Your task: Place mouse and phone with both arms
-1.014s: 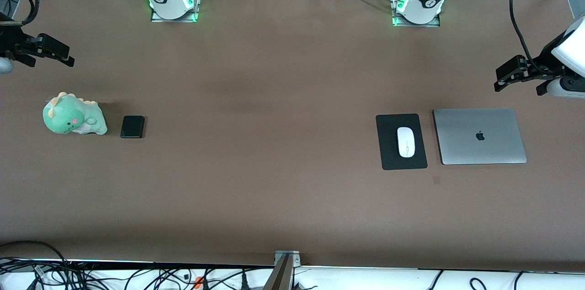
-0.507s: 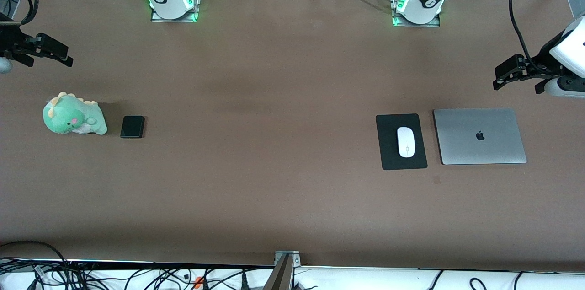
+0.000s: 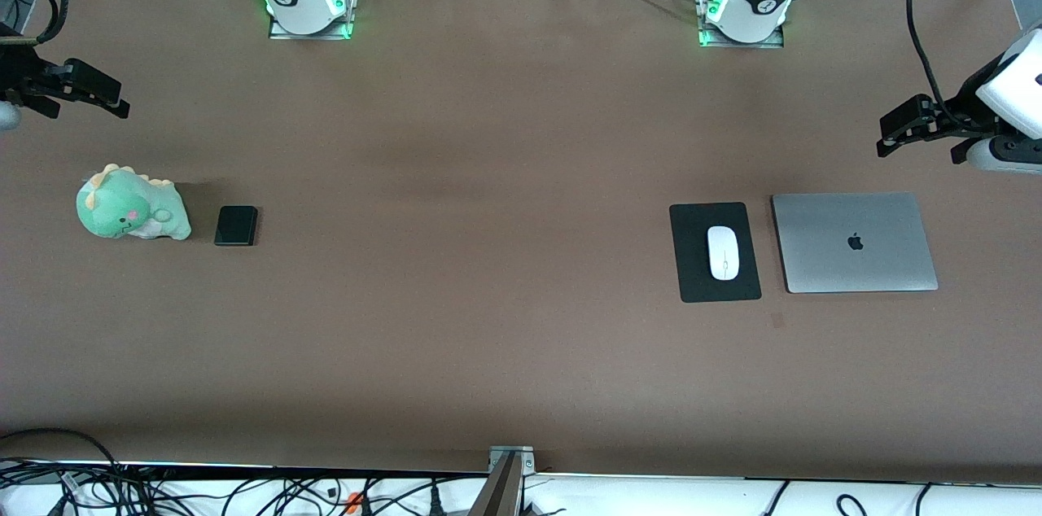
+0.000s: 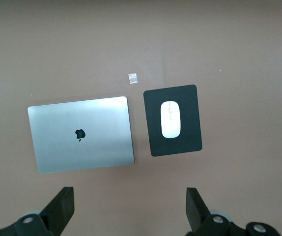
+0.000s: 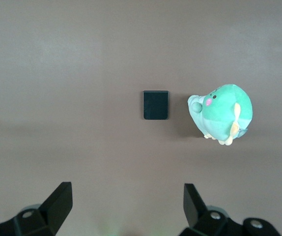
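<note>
A brown table (image 3: 505,174) carries everything. Toward the left arm's end, a closed silver laptop (image 3: 854,242) lies beside a black mat (image 3: 692,272) with the white mouse (image 3: 723,252) on it. The left gripper (image 4: 128,209), fingers spread wide and empty, hangs high above bare table near the laptop. The right gripper (image 5: 126,206), equally wide, hangs above bare table near a green plush dinosaur (image 3: 130,212) and the black phone (image 3: 236,225) beside it.

We see a brown tabletop (image 3: 505,255) carrying a green plush dinosaur (image 3: 130,212) beside the phone (image 3: 236,225), plus a black mat (image 3: 692,272) (the mouse (image 3: 723,252) rests on it) beside a closed silver laptop (image 3: 855,242).
</note>
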{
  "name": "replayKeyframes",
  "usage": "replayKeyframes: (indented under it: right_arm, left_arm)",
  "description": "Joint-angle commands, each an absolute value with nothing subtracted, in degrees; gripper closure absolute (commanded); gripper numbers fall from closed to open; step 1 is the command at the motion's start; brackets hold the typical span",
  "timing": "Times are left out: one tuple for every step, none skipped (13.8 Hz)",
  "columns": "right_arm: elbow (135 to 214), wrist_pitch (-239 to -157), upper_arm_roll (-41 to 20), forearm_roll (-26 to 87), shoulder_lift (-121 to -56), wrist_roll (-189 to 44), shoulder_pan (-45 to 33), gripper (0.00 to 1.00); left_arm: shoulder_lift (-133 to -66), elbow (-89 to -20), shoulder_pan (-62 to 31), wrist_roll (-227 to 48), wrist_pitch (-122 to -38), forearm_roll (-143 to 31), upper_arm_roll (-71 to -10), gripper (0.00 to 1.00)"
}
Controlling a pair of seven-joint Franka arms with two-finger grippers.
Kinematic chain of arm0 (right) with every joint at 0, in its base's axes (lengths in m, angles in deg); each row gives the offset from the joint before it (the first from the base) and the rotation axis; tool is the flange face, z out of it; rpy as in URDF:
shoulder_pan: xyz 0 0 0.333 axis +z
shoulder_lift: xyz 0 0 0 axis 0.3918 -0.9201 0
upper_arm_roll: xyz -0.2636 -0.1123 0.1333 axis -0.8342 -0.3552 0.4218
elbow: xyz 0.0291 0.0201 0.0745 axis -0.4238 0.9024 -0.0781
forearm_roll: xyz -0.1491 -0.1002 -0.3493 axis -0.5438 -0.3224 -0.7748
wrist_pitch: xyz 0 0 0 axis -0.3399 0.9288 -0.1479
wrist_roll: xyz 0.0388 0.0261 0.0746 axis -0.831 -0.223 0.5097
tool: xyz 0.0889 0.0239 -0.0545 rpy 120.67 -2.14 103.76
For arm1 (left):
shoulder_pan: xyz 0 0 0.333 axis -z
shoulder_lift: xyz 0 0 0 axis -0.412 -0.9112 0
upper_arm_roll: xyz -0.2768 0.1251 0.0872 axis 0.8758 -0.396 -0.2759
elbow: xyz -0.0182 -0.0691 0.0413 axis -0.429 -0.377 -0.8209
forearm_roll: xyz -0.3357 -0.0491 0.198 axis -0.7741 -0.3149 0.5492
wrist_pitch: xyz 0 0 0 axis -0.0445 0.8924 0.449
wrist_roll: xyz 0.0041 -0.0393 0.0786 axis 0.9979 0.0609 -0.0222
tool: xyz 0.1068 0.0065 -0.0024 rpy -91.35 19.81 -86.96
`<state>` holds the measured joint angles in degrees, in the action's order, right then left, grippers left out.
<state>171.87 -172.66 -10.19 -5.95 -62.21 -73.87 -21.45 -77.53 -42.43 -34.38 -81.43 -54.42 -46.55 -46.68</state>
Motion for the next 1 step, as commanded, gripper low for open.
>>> replayKeyframes:
  right_arm:
    - [171.22,-171.37,-9.25,-6.61,-61.62,-74.63,-22.36,0.00]
  left_arm:
    - [-77.94,-41.20,-34.26,-80.67,-53.32,-45.37,-46.78,0.00]
